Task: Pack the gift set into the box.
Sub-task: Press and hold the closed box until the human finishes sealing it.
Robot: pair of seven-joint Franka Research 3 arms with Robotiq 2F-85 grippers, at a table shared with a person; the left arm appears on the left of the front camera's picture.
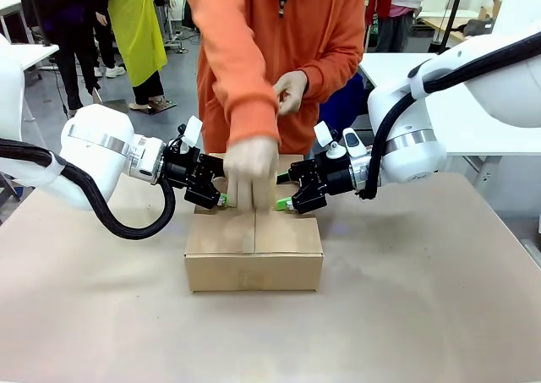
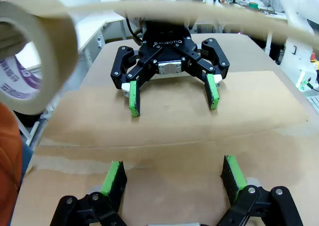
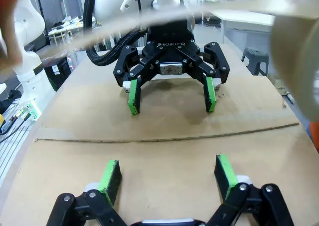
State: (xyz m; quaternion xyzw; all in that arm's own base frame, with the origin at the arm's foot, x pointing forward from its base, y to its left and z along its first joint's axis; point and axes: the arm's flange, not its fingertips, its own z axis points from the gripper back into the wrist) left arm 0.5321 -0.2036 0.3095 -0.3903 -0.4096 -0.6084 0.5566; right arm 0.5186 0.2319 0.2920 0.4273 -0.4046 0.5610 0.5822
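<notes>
With the plain brown corrugated cardboard box [image 1: 254,252] sitting closed mid-table and the gift set presumably inside, out of sight, the step looks like taping the seam. The left gripper [image 1: 221,199] and right gripper [image 1: 285,203] each rest spread-fingered on a top flap and should press evenly while the person's hand [image 1: 251,172] draws the beige tape roll [image 2: 30,56] across. The tan tabletop [image 1: 423,315] stands in a busy workroom.

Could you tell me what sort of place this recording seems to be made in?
Probably a robotics lab or workshop: the box sits on a shared table between two robot arms, more white tables stand behind, and people stand about on a grey floor.
</notes>
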